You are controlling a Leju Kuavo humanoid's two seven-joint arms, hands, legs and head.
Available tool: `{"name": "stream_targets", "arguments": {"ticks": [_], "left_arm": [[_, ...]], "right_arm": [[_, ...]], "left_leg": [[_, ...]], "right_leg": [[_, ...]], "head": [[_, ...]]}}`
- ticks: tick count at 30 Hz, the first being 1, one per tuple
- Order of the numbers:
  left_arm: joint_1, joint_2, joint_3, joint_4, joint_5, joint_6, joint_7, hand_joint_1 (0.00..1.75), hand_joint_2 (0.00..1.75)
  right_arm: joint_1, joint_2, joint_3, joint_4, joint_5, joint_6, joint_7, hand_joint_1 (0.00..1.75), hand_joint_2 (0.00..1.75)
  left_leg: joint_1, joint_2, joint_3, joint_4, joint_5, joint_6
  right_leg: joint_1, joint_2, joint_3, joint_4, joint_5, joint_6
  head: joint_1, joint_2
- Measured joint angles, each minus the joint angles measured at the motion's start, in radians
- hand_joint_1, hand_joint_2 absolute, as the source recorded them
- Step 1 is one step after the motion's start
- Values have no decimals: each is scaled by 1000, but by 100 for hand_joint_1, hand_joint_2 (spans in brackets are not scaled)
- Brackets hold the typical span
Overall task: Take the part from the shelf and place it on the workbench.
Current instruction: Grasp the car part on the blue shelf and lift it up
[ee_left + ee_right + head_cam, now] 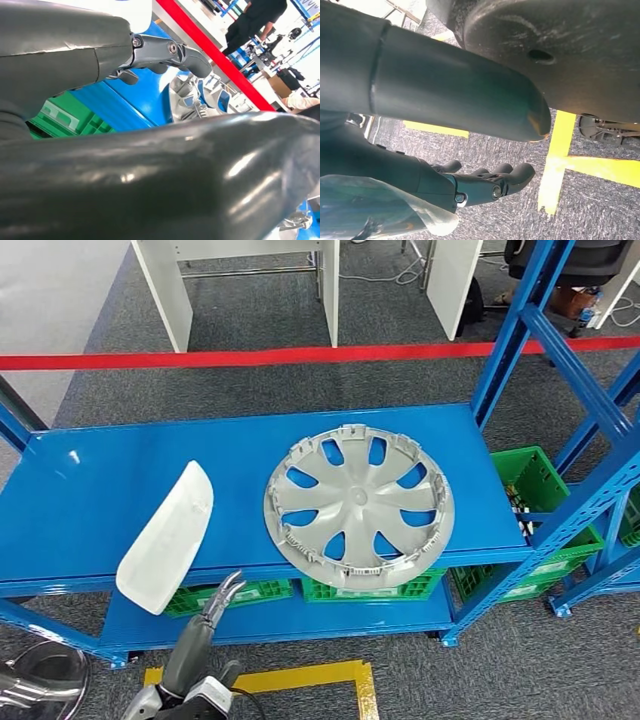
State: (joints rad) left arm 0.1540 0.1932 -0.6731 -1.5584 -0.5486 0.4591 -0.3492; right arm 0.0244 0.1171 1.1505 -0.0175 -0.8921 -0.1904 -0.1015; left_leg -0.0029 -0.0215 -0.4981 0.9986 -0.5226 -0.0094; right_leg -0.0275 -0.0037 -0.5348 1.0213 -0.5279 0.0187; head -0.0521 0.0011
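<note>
Shelf (pixel 90 490) is big and blue, and you can use it as your mark. On its top board lies the round grey wheel cover (pixel 359 506), flat, near the front edge. Beside it, also on the top board, lies a white curved part (pixel 166 536), and its low end sticks out past the front edge of the shelf.

Green crates sit under the top board. You see one crate (pixel 370 589) below the wheel cover, and another green crate (pixel 540 488) at the far end of the shelf with some dark and white bits in it. You cannot tell what the bits are.

Your left hand (pixel 198 635) is just in front of the shelf, below the white part. Its fingers (pixel 225 593) are close together and hold nothing.

Your right hand (pixel 478 182) hangs over the grey carpet by a yellow floor line (pixel 561 165). Its fingers are loose and hold nothing.
</note>
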Motion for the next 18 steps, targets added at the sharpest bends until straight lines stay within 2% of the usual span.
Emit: {"name": "stream_targets", "arguments": {"ticks": [3,6,8,10,12,15,18], "left_arm": [[-7,0,-6,-10,-7,-35,-26,0,0],[-44,-13,-20,-11,-10,-131,-78,0,0],[-69,-31,-25,-11,-19,-164,-100,0,87],[-81,-45,-26,-12,-45,-154,-110,0,175],[-73,-48,-16,-28,-131,-73,-92,0,175],[-38,-16,39,-108,-292,107,-44,0,175],[-9,21,101,-186,-348,147,-27,0,175]], "right_arm": [[-9,0,-2,0,-20,4,27,0,0],[-46,-6,-12,-13,-68,3,114,0,0],[-71,-16,-17,-30,-84,-1,150,0,0],[-86,-22,-20,-42,-94,-6,159,0,0],[-92,-26,-27,-49,-109,-11,156,0,0],[-91,-30,-38,-56,-132,-16,152,0,0],[-91,-32,-45,-59,-145,-15,150,0,0]], "left_leg": [[0,0,0,0,0,0],[0,0,0,0,1,0],[0,1,0,1,1,0],[0,1,0,2,1,1],[0,1,0,2,1,1],[0,1,0,2,1,1],[1,1,-1,2,1,1]], "right_leg": [[0,0,0,0,0,0],[0,1,0,0,1,1],[0,2,0,0,2,2],[0,2,1,0,2,2],[0,2,1,0,2,2],[0,2,0,0,2,2],[1,2,0,0,1,2]], "head": [[0,0],[0,0],[0,0],[0,0],[0,0],[0,0],[0,0]]}}
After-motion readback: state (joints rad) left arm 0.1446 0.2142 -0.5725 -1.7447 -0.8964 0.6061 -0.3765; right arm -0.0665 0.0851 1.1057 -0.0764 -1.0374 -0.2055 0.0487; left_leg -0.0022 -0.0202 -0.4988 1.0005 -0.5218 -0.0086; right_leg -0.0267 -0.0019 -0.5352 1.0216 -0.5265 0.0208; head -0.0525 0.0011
